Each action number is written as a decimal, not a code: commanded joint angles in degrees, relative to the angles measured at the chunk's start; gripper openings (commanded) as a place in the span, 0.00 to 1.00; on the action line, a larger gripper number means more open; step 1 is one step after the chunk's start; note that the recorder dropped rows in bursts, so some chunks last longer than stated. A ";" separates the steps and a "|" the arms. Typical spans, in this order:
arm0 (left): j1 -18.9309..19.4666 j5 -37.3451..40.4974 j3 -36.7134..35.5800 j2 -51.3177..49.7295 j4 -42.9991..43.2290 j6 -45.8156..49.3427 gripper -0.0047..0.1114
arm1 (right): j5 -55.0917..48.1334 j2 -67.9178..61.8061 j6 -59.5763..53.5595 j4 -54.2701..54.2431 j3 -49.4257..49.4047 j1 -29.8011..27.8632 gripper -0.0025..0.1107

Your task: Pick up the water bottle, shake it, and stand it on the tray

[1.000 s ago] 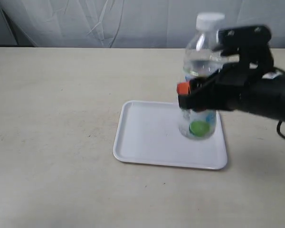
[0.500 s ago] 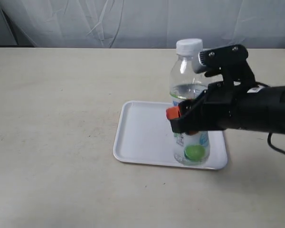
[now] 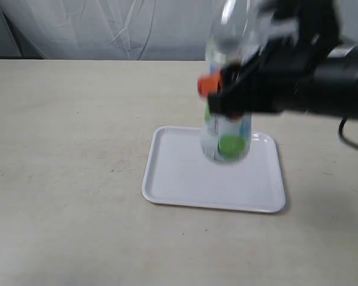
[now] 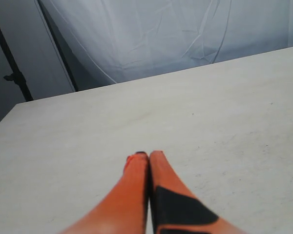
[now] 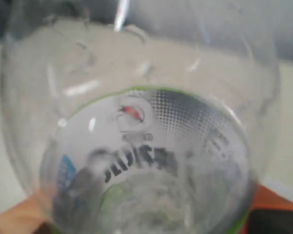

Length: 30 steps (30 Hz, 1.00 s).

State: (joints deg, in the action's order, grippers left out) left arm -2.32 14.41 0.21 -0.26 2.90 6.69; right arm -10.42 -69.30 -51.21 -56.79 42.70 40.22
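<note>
Water bottle (image 3: 225,134) hung upright, long axis vertical, cap end up, base apparently lifted over tray (image 3: 173,179); right gripper (image 3: 218,95) clamped round its middle. Table (image 3: 65,119) lay open all round tray. Bottle blurred: clear plastic, white label w/ green circle. Left gripper (image 4: 149,158) closed, empty.

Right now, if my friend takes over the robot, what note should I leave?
Left gripper: fingers shut, holding nothing, over the table.
Right gripper: fingers shut on the bottle, held upright in the air over the tray.
Done: bottle picked up; its blur suggests the shaking is under way.
Left: finish shaking, stand the bottle on the tray, let go.
</note>
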 commanded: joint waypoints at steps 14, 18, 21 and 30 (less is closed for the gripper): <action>-0.14 -0.77 -0.21 0.26 -0.23 -0.09 0.04 | -4.18 -5.57 -5.83 -2.21 2.53 0.96 0.02; -0.14 -0.77 -0.21 0.26 -0.23 -0.09 0.04 | 10.83 -2.70 1.22 11.35 3.01 -0.43 0.02; -0.14 -0.77 -0.21 0.26 -0.23 -0.09 0.04 | 23.71 -3.00 8.12 -1.28 2.16 -3.32 0.02; -0.14 -0.77 -0.21 0.26 -0.23 -0.22 0.04 | 6.73 -3.90 13.48 21.98 4.52 -2.03 0.02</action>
State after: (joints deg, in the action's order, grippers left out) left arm -2.32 14.41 0.21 -0.26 2.90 6.69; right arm -9.75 -74.12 -46.02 -43.48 47.68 40.60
